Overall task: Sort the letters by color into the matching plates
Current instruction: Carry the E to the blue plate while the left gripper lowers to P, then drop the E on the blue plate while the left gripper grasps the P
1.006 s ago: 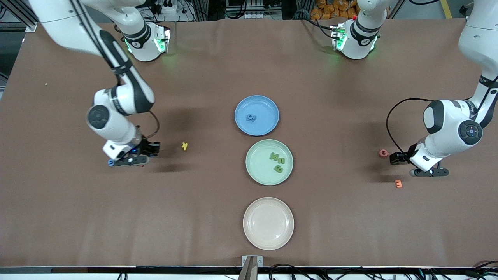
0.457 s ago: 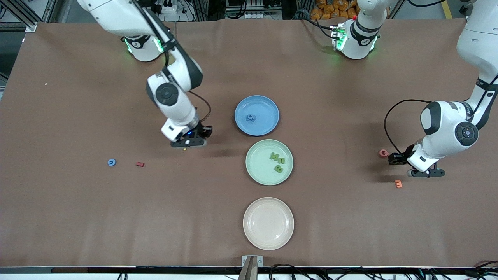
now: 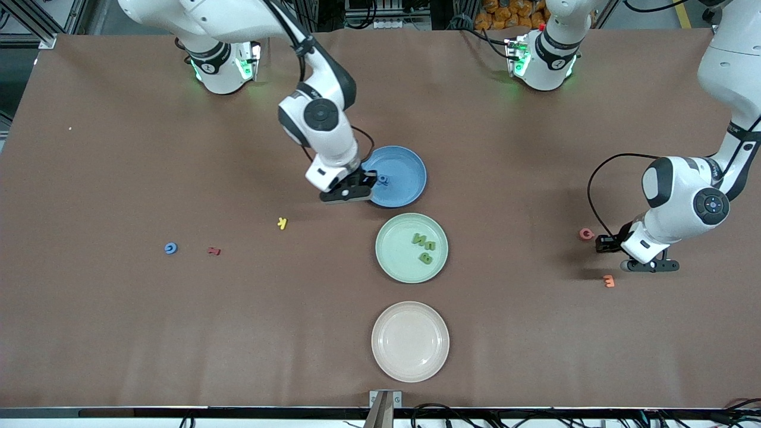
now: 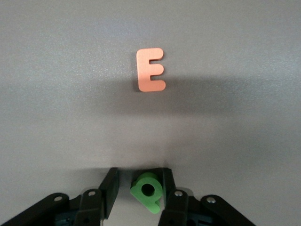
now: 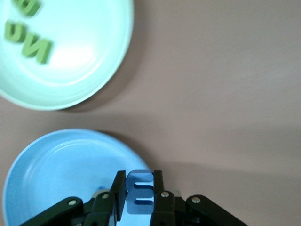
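The right gripper (image 3: pixel 351 195) has swung in from the right arm's end of the table and is now hovering over the rim of the round blue matte plate (image 3: pixel 410 172), its jaws pinched tight on a small chunky blue letter E (image 5: pixel 139 192). A second ago it was down by the small blue round letter (image 3: pixel 170 248) and the little red letter (image 3: pixel 214 251), which are lying on the brown table (image 3: pixel 119 327) just beside each other, with the tiny yellow letter (image 3: pixel 282 223) between them and the plates. So that is a pick completed and a carry nearly finished; I judge the drop into the blue plate, which already has one blue piece (image 3: pixel 383 179) in it, comes next. Over at the left arm's end, the left gripper (image 4: pixel 139 195) is low over the table, its jaws narrowing around a small green foam letter (image 4: pixel 147 190) that sits between them; whether they are gripping it yet I cannot tell. An orange letter E (image 4: pixel 151 69) is lying near it, and a pink round letter (image 3: pixel 587 234) is close by too. The pale mint green plate (image 3: pixel 392 261) is holding three green letters (image 3: pixel 424 246), and the pale pinkish beige plate (image 3: pixel 410 340) nearest the front camera is holding nothing.
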`<state>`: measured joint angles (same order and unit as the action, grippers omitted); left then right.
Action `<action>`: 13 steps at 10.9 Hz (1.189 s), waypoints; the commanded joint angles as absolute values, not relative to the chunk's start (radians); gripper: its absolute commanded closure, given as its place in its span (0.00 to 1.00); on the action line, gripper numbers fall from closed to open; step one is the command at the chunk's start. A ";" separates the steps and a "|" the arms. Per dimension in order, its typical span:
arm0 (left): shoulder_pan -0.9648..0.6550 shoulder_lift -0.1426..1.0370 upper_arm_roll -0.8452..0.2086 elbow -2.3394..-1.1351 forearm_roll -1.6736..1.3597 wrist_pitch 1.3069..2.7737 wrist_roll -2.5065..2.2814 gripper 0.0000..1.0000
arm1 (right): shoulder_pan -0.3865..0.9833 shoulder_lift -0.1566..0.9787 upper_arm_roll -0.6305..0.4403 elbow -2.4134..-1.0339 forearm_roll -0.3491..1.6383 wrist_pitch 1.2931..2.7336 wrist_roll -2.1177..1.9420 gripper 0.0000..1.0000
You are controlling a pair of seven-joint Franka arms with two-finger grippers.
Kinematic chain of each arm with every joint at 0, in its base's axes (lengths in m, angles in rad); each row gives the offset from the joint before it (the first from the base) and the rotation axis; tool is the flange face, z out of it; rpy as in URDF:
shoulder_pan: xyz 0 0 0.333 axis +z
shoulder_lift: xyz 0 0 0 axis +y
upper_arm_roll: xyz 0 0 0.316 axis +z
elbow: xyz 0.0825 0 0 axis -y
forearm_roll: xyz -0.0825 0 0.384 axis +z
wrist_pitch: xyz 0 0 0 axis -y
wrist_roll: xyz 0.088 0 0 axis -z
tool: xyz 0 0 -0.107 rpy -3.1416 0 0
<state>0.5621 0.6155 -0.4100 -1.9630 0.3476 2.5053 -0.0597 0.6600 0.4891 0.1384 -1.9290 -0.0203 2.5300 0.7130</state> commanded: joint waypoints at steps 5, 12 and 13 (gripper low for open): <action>0.563 0.641 -0.413 -1.954 0.376 2.514 -0.077 0.58 | 0.749 0.632 0.156 -1.786 -0.014 2.511 0.805 0.31; 0.563 0.641 -0.413 -1.965 0.376 2.513 -0.095 0.61 | 0.666 0.536 0.121 -1.792 -0.028 2.343 0.737 0.00; 0.563 0.641 -0.413 -1.973 0.376 2.513 -0.100 0.61 | 0.635 0.508 0.108 -1.793 -0.028 2.297 0.697 0.00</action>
